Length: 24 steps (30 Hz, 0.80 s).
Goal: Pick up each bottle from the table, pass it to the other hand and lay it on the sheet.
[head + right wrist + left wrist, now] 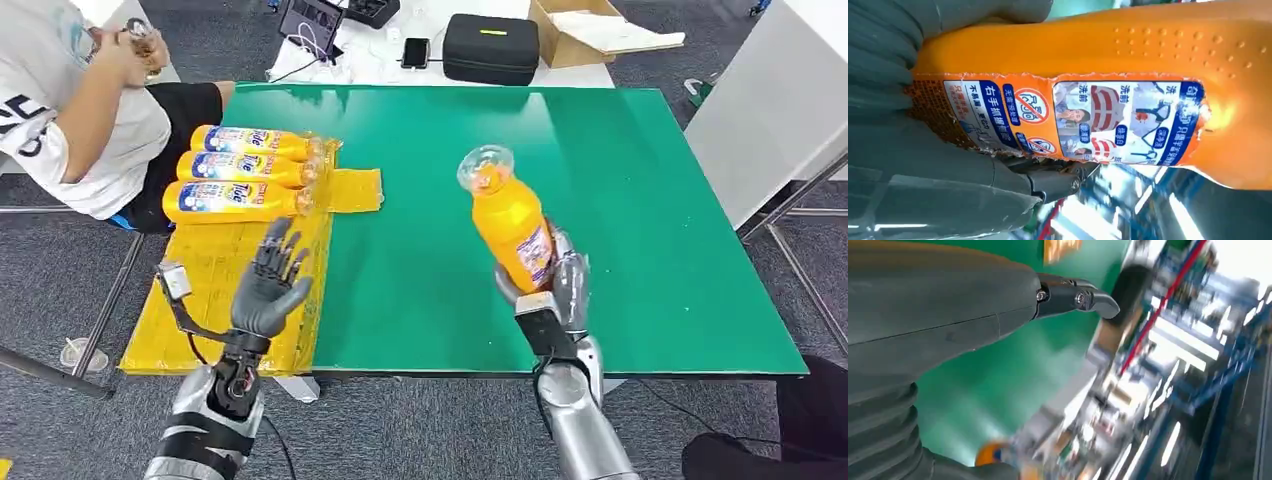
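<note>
My right hand [556,283] grips an orange bottle [508,217] with a clear cap, lifted above the green table [650,200] and tilted back toward the far side. Close up in the right wrist view, the bottle's label [1073,120] faces the camera with my fingers [923,165] wrapped around its lower part. My left hand [272,282] is open, fingers spread and raised over the yellow sheet [225,290], well left of the held bottle. Three orange bottles [250,170] lie side by side on the sheet's far end. The left wrist view shows my thumb [1075,297] over green table.
A person in a white shirt [70,110] sits at the table's far left corner, close to the laid bottles. Behind the table are a black case [490,47], a cardboard box [585,30] and a phone [415,50]. A white cabinet [770,110] stands at the right.
</note>
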### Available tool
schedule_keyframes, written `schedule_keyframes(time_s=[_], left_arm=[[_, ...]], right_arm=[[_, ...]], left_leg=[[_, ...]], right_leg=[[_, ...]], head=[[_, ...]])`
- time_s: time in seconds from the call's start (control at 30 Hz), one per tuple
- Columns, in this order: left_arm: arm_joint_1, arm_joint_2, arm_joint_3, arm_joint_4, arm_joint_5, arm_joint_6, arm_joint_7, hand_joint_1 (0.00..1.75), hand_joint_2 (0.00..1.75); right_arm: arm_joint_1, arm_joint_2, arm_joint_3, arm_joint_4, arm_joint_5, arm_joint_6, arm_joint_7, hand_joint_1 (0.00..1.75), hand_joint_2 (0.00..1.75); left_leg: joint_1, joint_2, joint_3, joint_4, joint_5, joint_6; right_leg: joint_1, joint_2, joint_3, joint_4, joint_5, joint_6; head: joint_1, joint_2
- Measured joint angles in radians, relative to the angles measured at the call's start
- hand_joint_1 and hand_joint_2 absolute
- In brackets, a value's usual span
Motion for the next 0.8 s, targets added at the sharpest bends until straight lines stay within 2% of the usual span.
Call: schedule_keyframes(time_s=[0.13,0.23,0.37,0.43,0.57,0.8], left_arm=[[0.019,0.007,-0.072,-0.021,0.011,-0.028,-0.002,0.0,1.75],[0.02,0.013,-0.118,-0.023,0.001,-0.028,-0.003,0.0,1.75],[0.012,0.018,-0.164,-0.011,-0.02,-0.015,-0.007,0.0,1.75],[-0.001,0.019,-0.18,0.007,-0.028,-0.008,-0.011,0.0,1.75],[-0.024,0.021,-0.202,0.047,-0.04,-0.005,-0.013,0.0,1.75],[-0.053,0.023,-0.222,0.109,-0.018,-0.032,-0.015,0.0,1.75]], right_arm=[[0.002,0.037,0.013,0.085,0.014,0.042,-0.024,1.75,1.75],[-0.002,0.065,0.045,0.149,0.053,0.045,-0.032,1.69,1.75],[-0.03,0.105,0.11,0.235,0.109,0.033,-0.03,1.71,1.75],[-0.048,0.125,0.146,0.278,0.133,0.022,-0.022,1.75,1.75],[-0.078,0.157,0.211,0.345,0.161,0.011,-0.011,1.71,1.75],[-0.119,0.202,0.285,0.455,0.143,0.013,0.0,1.71,1.75]], left_leg=[[0.0,0.0,0.0,0.0,0.0,0.0],[0.0,0.0,-0.001,0.0,0.0,0.0],[0.0,0.0,-0.001,0.0,0.0,0.0],[0.0,0.0,-0.001,0.0,0.0,0.0],[0.0,0.0,-0.001,0.0,0.0,0.0],[0.0,0.0,-0.001,0.0,0.0,0.0]], right_leg=[[0.0,0.0,0.0,0.0,0.0,0.0],[0.0,0.0,0.0,0.0,0.0,0.0],[0.0,0.0,-0.001,0.0,0.0,0.0],[0.0,0.0,-0.001,0.0,0.0,0.0],[0.0,0.0,-0.001,0.0,0.0,0.0],[0.0,0.001,-0.001,0.0,0.0,0.0]], head=[[0.0,0.0],[0.0,0.0],[0.0,0.0],[0.0,0.0],[0.0,0.0],[0.0,0.0]])
